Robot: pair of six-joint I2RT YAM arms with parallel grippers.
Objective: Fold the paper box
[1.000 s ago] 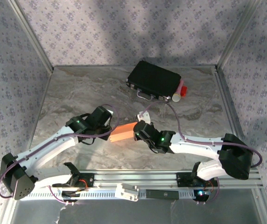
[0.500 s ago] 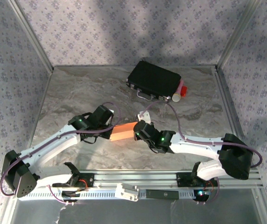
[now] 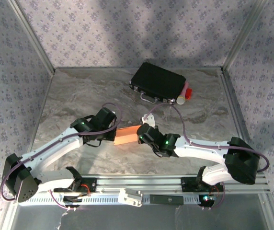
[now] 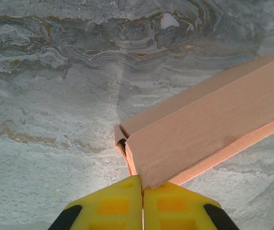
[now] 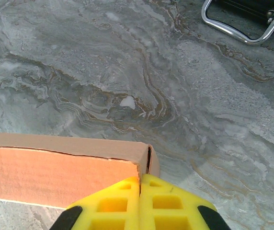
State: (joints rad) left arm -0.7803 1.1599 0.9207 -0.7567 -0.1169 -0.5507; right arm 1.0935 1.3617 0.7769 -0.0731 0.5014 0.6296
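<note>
Your left claw (image 4: 142,186) is fully shut, its yellow fingers (image 4: 109,207) pressed together with their tips touching a corner of the paper box (image 4: 209,127) at its left end. Your right claw (image 5: 140,182) is shut just as tightly against a corner of the opposite end. Neither wrist view lets you tell whether a thin cardboard edge is pinched between the fingers or the tips merely press on it. The box sits between the two claws, around the middle of the table (image 3: 79,96) toward its near edge, well apart from the black case (image 3: 158,80) by the far edge. Bracing both ends looks meant to steady the box while its end flaps are worked. At the left end a flap (image 4: 120,135) stands slightly ajar, so the folding seems unfinished.
</note>
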